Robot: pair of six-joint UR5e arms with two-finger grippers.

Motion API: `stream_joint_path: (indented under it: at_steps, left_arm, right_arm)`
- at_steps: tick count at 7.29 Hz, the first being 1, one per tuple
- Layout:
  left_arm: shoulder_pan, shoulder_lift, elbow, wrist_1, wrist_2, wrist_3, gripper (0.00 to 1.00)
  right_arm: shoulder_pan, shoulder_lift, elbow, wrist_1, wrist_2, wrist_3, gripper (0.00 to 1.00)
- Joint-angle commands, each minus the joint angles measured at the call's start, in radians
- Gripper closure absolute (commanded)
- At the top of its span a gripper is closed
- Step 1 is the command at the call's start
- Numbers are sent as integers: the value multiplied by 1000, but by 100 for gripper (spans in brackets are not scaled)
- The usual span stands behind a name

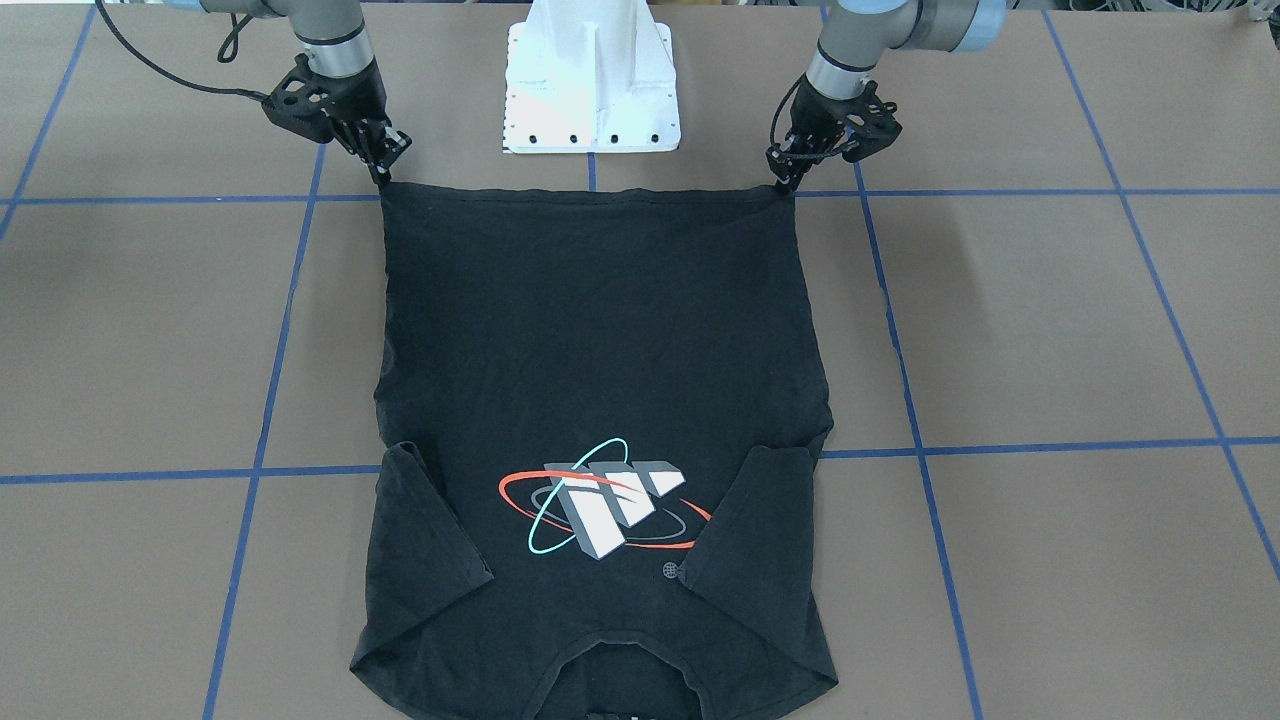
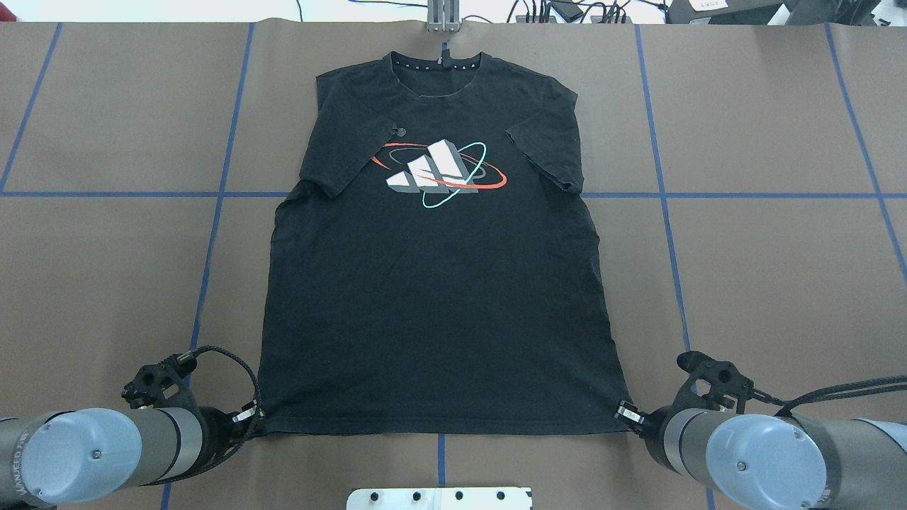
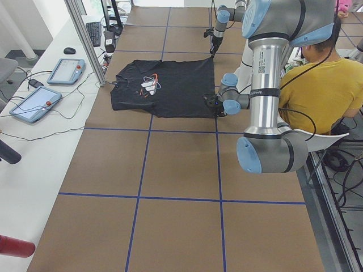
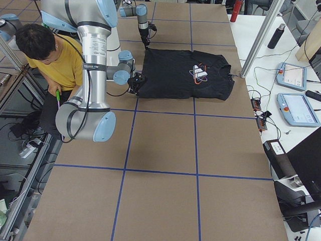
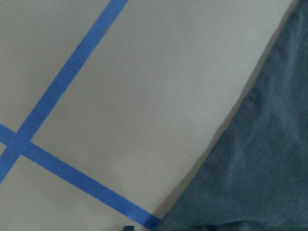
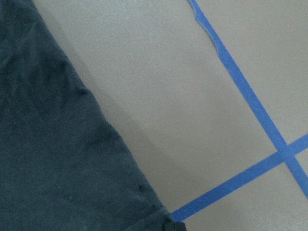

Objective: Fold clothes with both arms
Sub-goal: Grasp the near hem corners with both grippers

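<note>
The black T-shirt (image 1: 600,330) lies flat on the table with its logo print (image 1: 600,505) up, both sleeves folded inward and the collar at the far edge from the robot. In the overhead view it (image 2: 432,297) spans the middle of the table. My left gripper (image 2: 256,418) is closing on the hem corner on its side, also seen from the front (image 1: 785,180). My right gripper (image 2: 623,414) is shut on the other hem corner (image 1: 385,172). The hem runs straight between them. Each wrist view shows only shirt cloth (image 5: 260,168) (image 6: 53,159) and table.
The white base mount (image 1: 590,90) stands just behind the hem. Blue tape lines (image 2: 220,195) grid the brown table. A person in a yellow shirt (image 3: 312,90) sits behind the robot. Tablets (image 3: 65,71) and cables lie on the side bench past the collar.
</note>
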Motion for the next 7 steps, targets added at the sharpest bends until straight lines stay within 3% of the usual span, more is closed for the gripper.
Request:
stream_joint_path:
  at_steps: [1, 3, 5, 6, 7]
  left_arm:
    - [-7, 11, -54, 3, -7, 7, 100]
    - [-11, 45, -166, 11, -15, 7, 100]
    - [-15, 126, -330, 11, -39, 7, 100]
    - [-28, 127, -365, 11, -74, 5, 100]
    - [-97, 98, -367, 9, -115, 8, 100]
  right_arm:
    - [3, 0, 6, 0, 2, 0, 100]
    - [6, -35, 77, -2, 10, 0, 100]
    - [9, -168, 257, -2, 86, 2, 100]
    - [59, -179, 303, -3, 137, 0, 100]
    - [168, -169, 311, -14, 243, -5, 100]
